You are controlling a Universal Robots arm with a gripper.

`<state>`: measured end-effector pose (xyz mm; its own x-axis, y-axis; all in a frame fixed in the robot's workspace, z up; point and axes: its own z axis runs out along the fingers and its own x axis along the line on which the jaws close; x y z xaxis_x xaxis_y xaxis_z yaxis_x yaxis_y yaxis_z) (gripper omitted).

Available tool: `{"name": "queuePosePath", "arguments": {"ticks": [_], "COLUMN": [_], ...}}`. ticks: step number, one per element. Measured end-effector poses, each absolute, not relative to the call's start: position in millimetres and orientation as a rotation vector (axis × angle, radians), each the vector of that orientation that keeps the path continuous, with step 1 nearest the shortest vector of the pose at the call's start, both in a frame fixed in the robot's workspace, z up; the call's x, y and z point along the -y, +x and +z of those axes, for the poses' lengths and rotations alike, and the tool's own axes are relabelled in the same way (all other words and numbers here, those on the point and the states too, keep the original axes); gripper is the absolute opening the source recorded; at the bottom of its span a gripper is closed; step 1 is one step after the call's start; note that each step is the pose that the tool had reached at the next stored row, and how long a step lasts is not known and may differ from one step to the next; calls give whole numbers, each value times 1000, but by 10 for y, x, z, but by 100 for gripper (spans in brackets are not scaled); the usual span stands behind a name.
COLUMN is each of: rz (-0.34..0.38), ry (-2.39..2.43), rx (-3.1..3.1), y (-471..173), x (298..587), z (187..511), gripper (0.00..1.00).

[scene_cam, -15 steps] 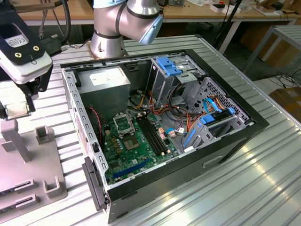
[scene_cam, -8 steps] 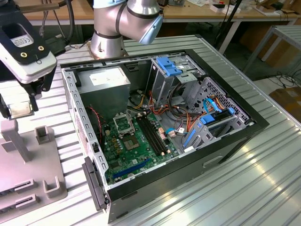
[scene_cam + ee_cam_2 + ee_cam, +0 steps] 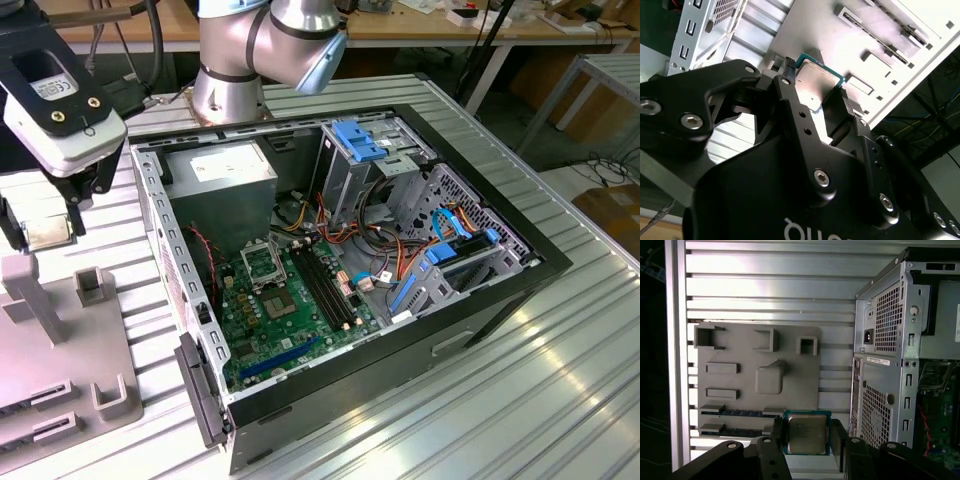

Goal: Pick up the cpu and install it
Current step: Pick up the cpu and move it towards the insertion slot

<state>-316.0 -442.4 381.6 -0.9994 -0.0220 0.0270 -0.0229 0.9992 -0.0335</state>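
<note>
Hand holds cpu above slatted table.

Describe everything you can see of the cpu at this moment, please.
The cpu is a small, thin square chip: a dull silver-grey metal face on a green board whose rim shows around it. It is clamped between the two black fingers of the tool, which press on two opposite edges; nothing else seems to touch it. It is held outside the computer case, over an edge of the grey holder plate on the ribbed table.
</note>
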Motion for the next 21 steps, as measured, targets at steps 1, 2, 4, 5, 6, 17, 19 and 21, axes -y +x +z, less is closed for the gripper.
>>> {"name": "queuePosePath", "arguments": {"ticks": [1, 2, 4, 5, 6, 17, 19, 21], "rz": [53, 53, 53, 53, 53, 53, 53, 53], "ry": [35, 35, 35, 35, 35, 35, 35, 35], "rx": [3114, 3114, 3114, 3114, 3114, 3114, 3114, 3114], "y": [-3159, -3154, -3148, -3145, -3136, -3063, -3053, -3041], "x": [4424, 4424, 4424, 4424, 4424, 4424, 4424, 4424], "z": [3815, 3815, 3814, 3814, 3814, 3806, 3806, 3804], "gripper": [47, 47, 47, 47, 47, 47, 47, 47]}}
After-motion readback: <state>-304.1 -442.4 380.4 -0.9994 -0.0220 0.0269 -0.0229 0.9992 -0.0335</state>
